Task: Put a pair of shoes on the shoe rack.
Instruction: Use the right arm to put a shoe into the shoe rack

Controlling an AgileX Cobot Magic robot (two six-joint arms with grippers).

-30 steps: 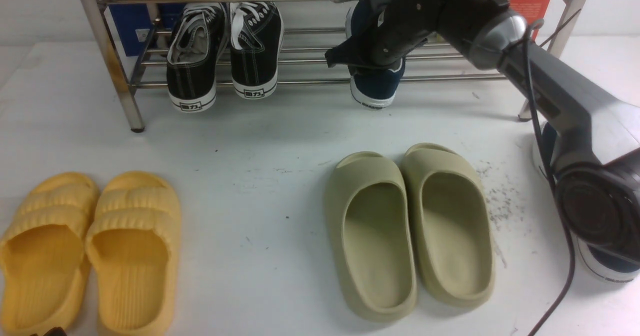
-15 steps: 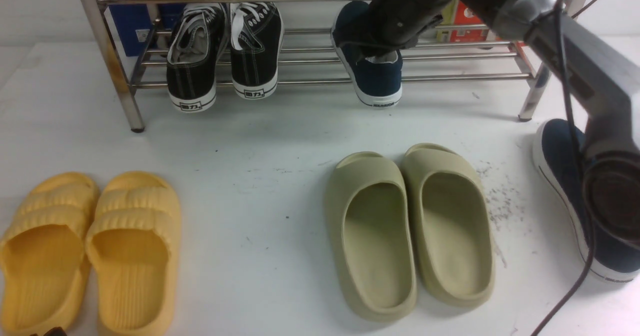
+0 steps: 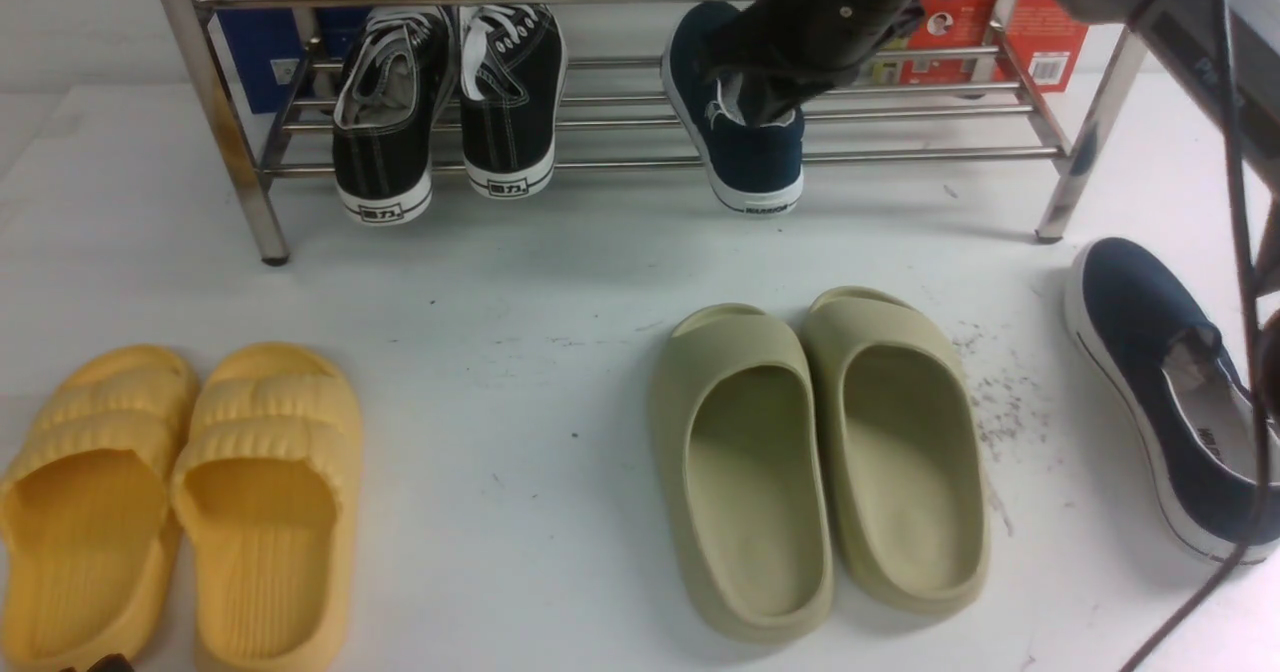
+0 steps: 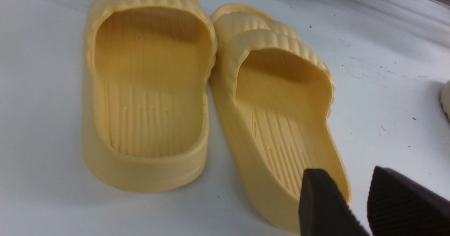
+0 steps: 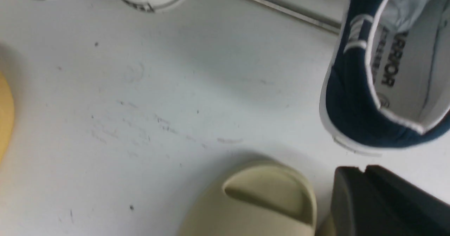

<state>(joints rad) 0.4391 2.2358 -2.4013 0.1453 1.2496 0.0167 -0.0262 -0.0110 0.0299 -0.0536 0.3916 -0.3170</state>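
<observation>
The right gripper has just lifted off 1 navy shoe, now resting on the shoe rack, its jaw gap unclear, while the left gripper hangs parted and empty and the other shoe waits on the table.

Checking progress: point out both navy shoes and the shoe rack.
Navy shoe on the rack (image 3: 755, 157), front view, heel.
Navy shoe on the table (image 3: 1120, 292), front view, toe.
Shoe rack (image 3: 232, 142), front view, left leg.
</observation>
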